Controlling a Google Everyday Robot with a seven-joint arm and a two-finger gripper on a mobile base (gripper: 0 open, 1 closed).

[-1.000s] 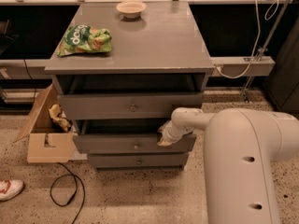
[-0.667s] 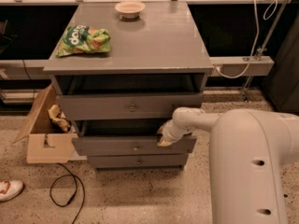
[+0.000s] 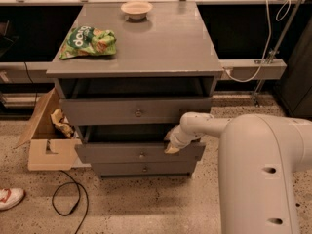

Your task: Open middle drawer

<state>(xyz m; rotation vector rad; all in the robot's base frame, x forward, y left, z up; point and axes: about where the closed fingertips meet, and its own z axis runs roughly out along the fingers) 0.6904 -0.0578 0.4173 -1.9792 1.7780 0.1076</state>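
Just below the taller top drawer (image 3: 97,112), the middle drawer (image 3: 112,153) stands partly out of the grey cabinet. Its low flat front sits forward of the bottom drawer (image 3: 117,168), and a dark strip of interior shows above it. A small round knob (image 3: 142,155) marks the centre of that front. The hand (image 3: 171,148) is at the drawer's upper edge, to the right of the knob and well short of the front's right end. It seems to touch the top of the front panel. It is spread, but whether it grips the edge I cannot tell, as its pale tip blends into the wrist behind it. The white arm (image 3: 263,169) comes in from the right. It fills the lower right corner and covers the floor there, and its far end is cut off by the picture's border.

The top drawer also stands a little forward, leaving a dark gap under the worktop (image 3: 161,43). On the worktop lie a green snack bag (image 3: 87,42) at the left and 1 small pale bowl (image 3: 136,9) near the back edge. Left of the cabinet an open cardboard box (image 3: 46,152) sits on the speckled floor, with crumpled contents that are hard to make out. A black cable (image 3: 68,199) loops in front of it. A white shoe (image 3: 9,198) is cut off at the left border.
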